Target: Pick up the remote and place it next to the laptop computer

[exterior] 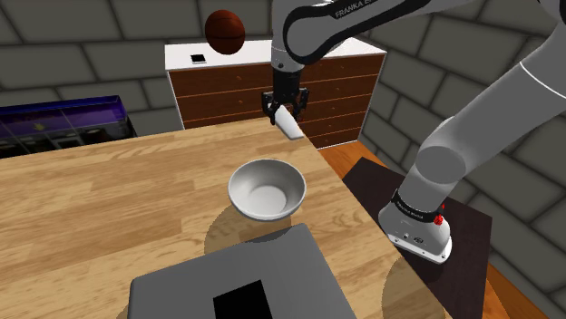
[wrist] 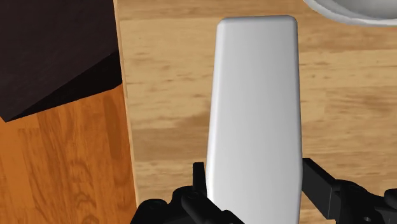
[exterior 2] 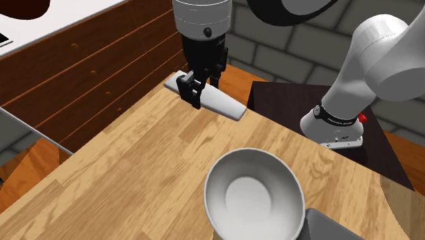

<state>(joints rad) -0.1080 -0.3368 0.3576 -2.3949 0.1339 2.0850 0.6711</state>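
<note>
The all-black two-finger claw (exterior 2: 197,86) straddles one end of the pale grey, smooth, oblong remote (exterior 2: 219,103), which lies under it at the corner of the light wooden table (exterior: 109,199); whether it is clamped on the remote cannot be told. Past the remote's free end, away from the claw, sits a round white bowl (exterior: 239,187), and beyond that, well apart from the claw, lies a flat grey closed laptop (exterior: 272,263). The white arm (exterior: 345,23) above the claw carries the light lettering "FRANKA".
</note>
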